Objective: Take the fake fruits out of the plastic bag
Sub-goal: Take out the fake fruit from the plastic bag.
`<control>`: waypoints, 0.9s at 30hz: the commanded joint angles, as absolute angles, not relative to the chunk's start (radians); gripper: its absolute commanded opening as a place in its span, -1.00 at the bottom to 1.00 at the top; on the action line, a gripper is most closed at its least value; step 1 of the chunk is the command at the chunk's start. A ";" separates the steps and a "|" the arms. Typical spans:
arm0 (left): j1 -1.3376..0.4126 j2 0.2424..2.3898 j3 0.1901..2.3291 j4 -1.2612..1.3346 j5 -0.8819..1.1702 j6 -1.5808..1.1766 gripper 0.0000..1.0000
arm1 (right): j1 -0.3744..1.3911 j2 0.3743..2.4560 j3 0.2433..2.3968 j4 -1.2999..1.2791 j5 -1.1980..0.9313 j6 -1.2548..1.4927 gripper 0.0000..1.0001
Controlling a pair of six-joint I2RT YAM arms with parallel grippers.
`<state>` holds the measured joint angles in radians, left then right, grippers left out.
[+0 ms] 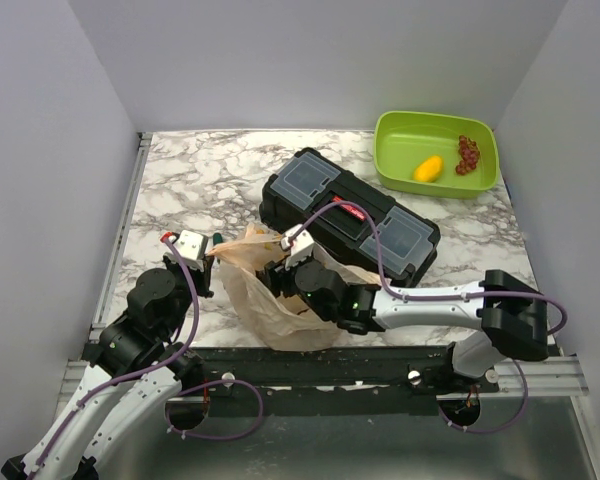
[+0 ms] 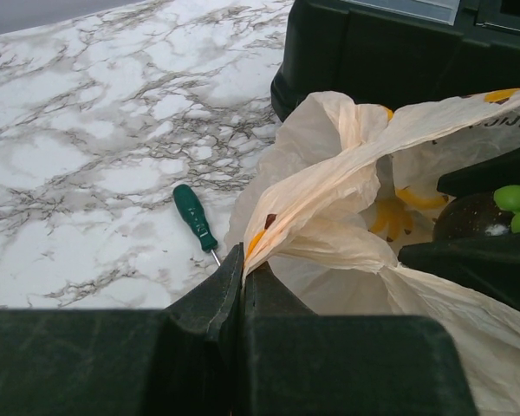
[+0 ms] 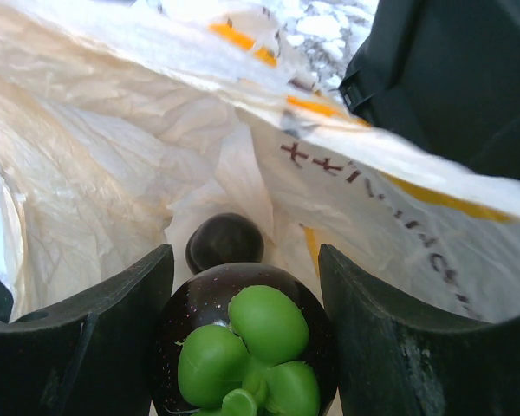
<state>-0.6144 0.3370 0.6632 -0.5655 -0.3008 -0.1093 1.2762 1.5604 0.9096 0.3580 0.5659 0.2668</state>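
1. We judged the task partly done: 1 yellow fruit (image 1: 427, 168) lay in the green bin (image 1: 395, 130), well apart from the plastic bag (image 1: 270, 322) at the near table edge.
2. At least 2 fruits were left inside the bag: a dark purple fruit (image 3: 199, 303) with a green cap, and a second dark fruit (image 3: 224, 240) deeper in.
3. The left gripper (image 2: 243, 269) was pinched together on the bag's rim, holding its mouth up.
4. The right gripper (image 3: 245, 256) sat inside the bag, jaws clamped on the dark purple fruit, which was not yet lifted out.
5. Only the right wrist view showed both fruits; the top view hid them behind the arm. The left wrist view alone showed a green screwdriver (image 2: 194, 217) plainly, near the bag.
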 commanded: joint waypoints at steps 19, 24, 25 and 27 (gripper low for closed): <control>-0.602 0.322 0.657 -0.548 -0.281 -0.115 -1.00 | 1.255 1.371 1.005 0.430 0.452 0.322 -0.91; -0.603 0.340 0.658 -0.543 -0.248 -0.114 -1.00 | 1.249 1.460 1.032 0.579 0.384 0.374 -0.97; -0.603 0.344 0.660 -0.546 -0.247 -0.114 -1.00 | 1.248 1.490 1.029 0.646 0.366 0.358 -0.99; -0.603 0.339 0.659 -0.544 -0.241 -0.114 -1.00 | 1.247 1.549 1.028 0.805 0.358 0.324 -0.99</control>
<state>-0.6086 0.3359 0.6632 -0.5621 -0.2825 -0.1093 1.2503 1.4506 1.0039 0.5182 0.4210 0.3435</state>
